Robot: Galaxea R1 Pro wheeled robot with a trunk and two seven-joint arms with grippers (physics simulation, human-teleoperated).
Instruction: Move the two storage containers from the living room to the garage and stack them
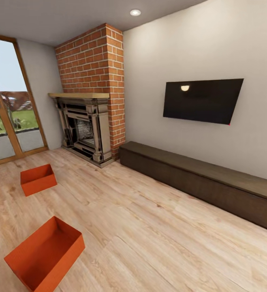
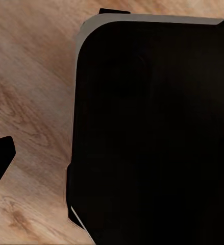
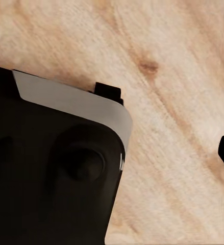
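You are at the very start: both storage containers sit on the light wood-plank floor [image 1: 157, 227] of the living room, and neither is in the garage. The nearer container [image 1: 44, 255] lies toward the near left corner of the floor, open side up and empty. The farther container [image 1: 38, 178] rests well apart from it, further along the left side, near the wood-framed glass doors [image 1: 7, 117] and in front of the brick fireplace [image 1: 88, 121]. A long dark bench [image 1: 202, 182] runs along the right wall under the wall-mounted television [image 1: 202, 100].

Your wrist cameras look down at planks and the dark robot base [image 2: 152, 132]. I cannot tell whether either pair of jaws is open or closed. Everything is left, as I judge it: approach, grasp, carry both out, set one down, stack the other.
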